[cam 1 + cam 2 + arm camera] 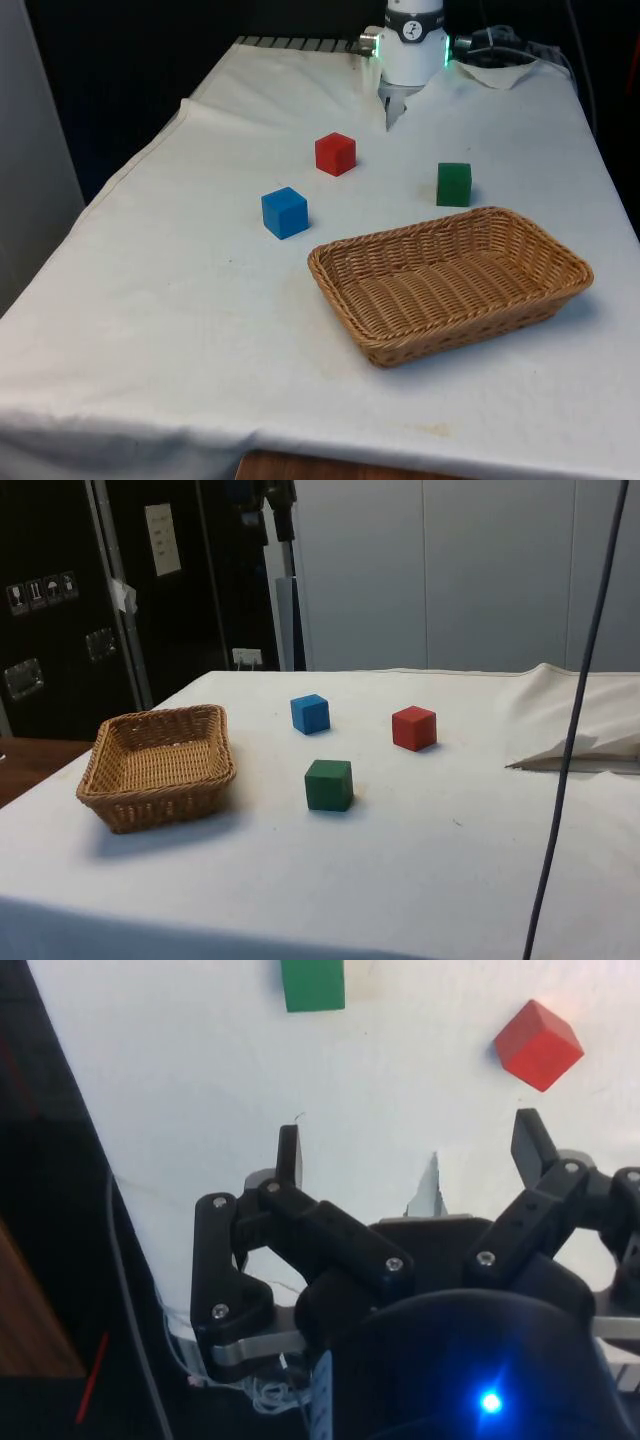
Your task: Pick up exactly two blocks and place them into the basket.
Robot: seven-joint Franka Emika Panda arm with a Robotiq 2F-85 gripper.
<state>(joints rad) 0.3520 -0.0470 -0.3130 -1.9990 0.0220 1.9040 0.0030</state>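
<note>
Three blocks lie on the white cloth. The red block (335, 153) (413, 727) (538, 1044) is farthest back, the blue block (285, 212) (310, 713) sits toward the front view's left, and the green block (454, 184) (328, 784) (313, 984) stands just behind the wicker basket (560, 262) (110, 805). Nothing is inside the basket. My gripper (410, 1142) hangs open high above the middle of the table, well away from the blocks, with nothing between its fingers (288, 1152).
A fold of the cloth (395, 108) (575, 750) rises near the robot's base. A thin cable (575, 720) hangs across the side view. The cloth's left edge (150, 150) drops off the table.
</note>
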